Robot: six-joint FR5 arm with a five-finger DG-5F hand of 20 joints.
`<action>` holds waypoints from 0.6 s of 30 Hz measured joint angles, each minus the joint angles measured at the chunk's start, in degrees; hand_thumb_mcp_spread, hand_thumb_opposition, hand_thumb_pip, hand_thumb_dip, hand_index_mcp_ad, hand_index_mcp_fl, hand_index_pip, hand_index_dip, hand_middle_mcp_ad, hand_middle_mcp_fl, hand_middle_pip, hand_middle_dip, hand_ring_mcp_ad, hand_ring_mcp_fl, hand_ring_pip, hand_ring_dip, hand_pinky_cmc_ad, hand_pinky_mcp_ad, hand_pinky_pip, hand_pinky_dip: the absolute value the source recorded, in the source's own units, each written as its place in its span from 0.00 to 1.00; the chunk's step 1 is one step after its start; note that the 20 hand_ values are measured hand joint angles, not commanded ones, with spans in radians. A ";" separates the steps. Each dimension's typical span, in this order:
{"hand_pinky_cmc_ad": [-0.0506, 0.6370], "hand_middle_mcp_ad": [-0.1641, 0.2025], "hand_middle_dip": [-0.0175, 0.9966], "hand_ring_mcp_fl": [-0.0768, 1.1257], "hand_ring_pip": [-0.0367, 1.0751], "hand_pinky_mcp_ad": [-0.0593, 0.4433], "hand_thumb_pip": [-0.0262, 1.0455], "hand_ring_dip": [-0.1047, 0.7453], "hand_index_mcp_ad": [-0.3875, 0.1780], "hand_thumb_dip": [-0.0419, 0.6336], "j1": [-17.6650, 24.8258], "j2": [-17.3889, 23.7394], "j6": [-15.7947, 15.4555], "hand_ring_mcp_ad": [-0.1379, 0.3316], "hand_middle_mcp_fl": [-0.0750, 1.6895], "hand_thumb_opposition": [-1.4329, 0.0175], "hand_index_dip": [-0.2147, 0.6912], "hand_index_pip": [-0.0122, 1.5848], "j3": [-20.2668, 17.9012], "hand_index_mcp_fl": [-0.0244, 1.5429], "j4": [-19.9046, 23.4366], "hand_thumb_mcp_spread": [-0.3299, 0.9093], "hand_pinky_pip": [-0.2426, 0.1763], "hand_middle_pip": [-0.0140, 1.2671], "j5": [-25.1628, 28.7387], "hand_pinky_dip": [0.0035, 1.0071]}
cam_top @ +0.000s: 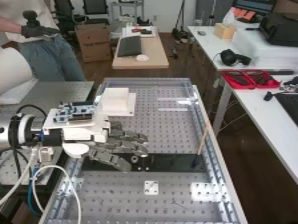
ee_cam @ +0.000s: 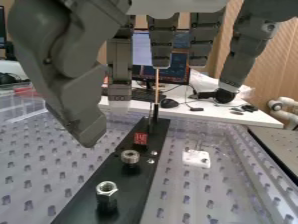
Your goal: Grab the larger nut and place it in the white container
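The robot's hand (cam_top: 125,148) is low over the perforated metal bench (cam_top: 110,197), with its fingers spread apart and loosely bent. Clock directions are as seen in the high view, with twelve toward the bench's far end. The fingers point to about three and four o'clock; the white arm (cam_top: 14,75) comes in from nine, and a blue circuit board (cam_top: 74,112) sits on top of the wrist.

Just beside the fingertips, toward four o'clock, a long black strip (cam_top: 169,163) lies across the bench. In the wrist view, two metal nuts stand on dark upright posts along it: a shiny six-sided nut (ee_cam: 106,188) and a rounder, ridged nut (ee_cam: 130,156). Which of them is larger I cannot tell. Following the strip away from the arm, toward three o'clock, the six-sided nut comes first, then the ridged one, with two small metal screw heads (ee_cam: 152,157) near it, then a small red block (ee_cam: 140,138). Beyond that, a thin wooden stick (cam_top: 203,138) with a black lower end rises from the strip.

At five o'clock from the hand, a small white plate (cam_top: 151,187) with holes lies flat on the bench. At twelve o'clock, apart from the hand, is the blocky white container (cam_top: 116,99) on a flat white base (cam_top: 131,107). Farther out, at two o'clock, red trays (cam_top: 241,84) rest on a white side table (cam_top: 256,111).
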 joint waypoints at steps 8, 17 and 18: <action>0.63 0.62 0.25 0.07 0.17 0.81 0.73 0.32 0.37 0.30 -0.53 -2.37 -1.37 0.68 0.04 0.37 0.21 0.97 0.28 0.02 1.63 0.50 0.37 0.12 -1.35 0.66; 0.60 0.62 0.24 0.06 0.18 0.77 0.73 0.32 0.37 0.30 -0.39 -3.88 -2.88 0.67 0.04 0.37 0.25 0.97 -0.02 0.02 3.63 0.50 0.37 0.12 -1.81 0.66; 0.60 0.62 0.24 0.07 0.18 0.77 0.73 0.32 0.37 0.30 -0.35 -4.19 -2.97 0.67 0.04 0.37 0.26 0.97 -0.01 0.02 3.77 0.50 0.37 0.12 -1.81 0.66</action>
